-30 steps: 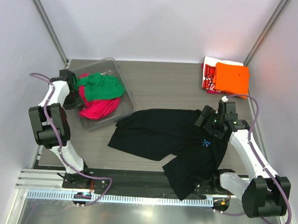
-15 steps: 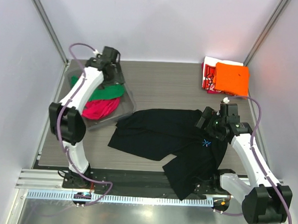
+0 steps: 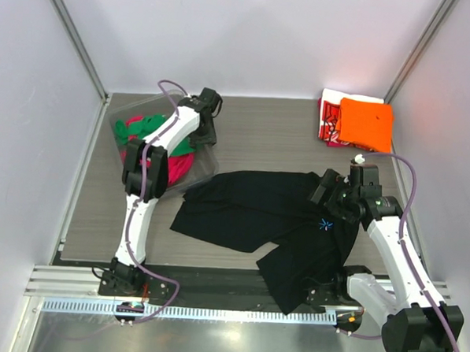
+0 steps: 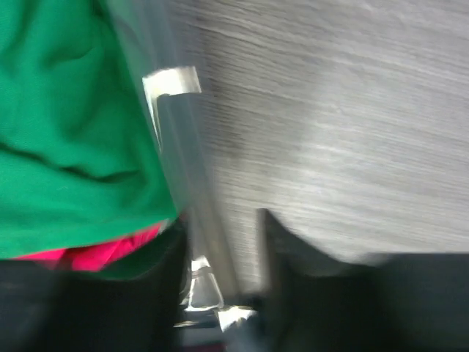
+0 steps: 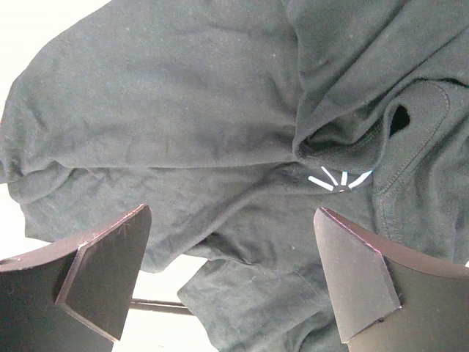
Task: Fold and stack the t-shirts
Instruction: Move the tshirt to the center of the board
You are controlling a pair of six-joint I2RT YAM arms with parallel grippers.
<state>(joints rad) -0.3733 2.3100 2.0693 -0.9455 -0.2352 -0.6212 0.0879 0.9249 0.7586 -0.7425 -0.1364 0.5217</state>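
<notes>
black t-shirt (image 3: 249,208) lies spread and rumpled on the table (image 3: 261,138), centre to near-right, one part running down to the near edge by the right arm's base
its light-blue starburst print (image 5: 339,180) faces up, next to a bunched fold at the collar
orange t-shirt (image 3: 365,124) sits folded in the far-right corner, on top of the red-and-white printed t-shirt (image 3: 328,118), whose left side and far edge stick out from under it
green t-shirt (image 4: 66,132) and magenta t-shirt (image 3: 180,165) are bundled in the clear plastic bin (image 3: 210,165) at far left, green on top; the bin's near corner touches or overlaps the edge of the black t-shirt, can't tell which
right gripper (image 5: 231,275) hangs over the black t-shirt with fingers spread wide and nothing between them; the print is just ahead of its right finger
left gripper (image 4: 220,271) is at the bin's right-hand wall, arm stretched across the bin
wrist view shows one finger (image 4: 165,293) on the shirt side and the other on the table side, wall between them, so they're apart
that view is blurred, but they just straddle the wall, closing and not pinching it yet
</notes>
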